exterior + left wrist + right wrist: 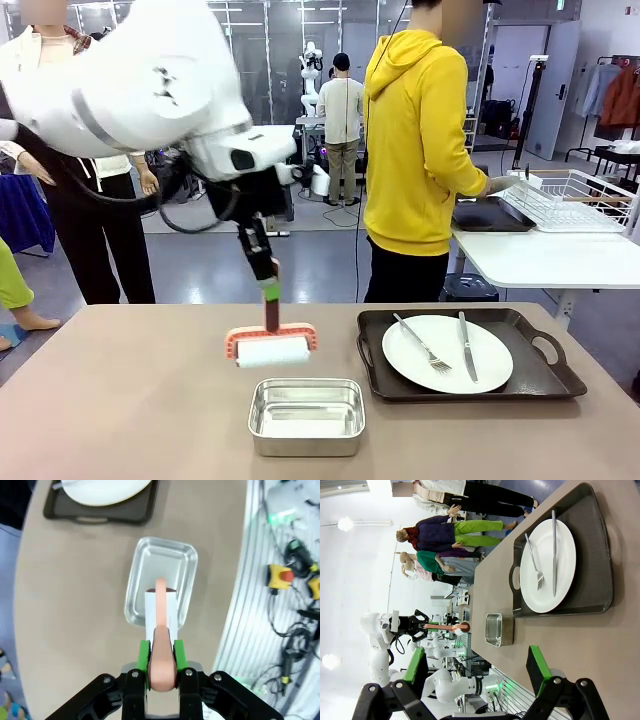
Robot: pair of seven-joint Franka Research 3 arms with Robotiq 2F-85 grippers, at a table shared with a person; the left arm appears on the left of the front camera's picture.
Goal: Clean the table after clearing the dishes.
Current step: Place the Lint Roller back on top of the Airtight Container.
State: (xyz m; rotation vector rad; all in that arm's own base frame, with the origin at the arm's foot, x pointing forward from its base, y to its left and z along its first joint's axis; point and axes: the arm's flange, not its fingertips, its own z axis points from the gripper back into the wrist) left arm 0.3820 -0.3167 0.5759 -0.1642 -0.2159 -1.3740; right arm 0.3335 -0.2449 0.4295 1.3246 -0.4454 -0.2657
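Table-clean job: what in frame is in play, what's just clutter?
In play: table; steel pan; left gripper shut on the cleaning tool; tray with plate, fork, knife, not yet cleared.
Lying about: white side table with wire rack; right gripper, open and empty.

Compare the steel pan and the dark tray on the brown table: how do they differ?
The steel pan is shiny bare metal; the dark tray is matte and near black. The pan is the smaller and looks empty; the tray carries a white plate with a fork and a knife. The tray has loop handles at its ends; the pan has none. Both are rectangular with rounded corners and sit flat on the table.
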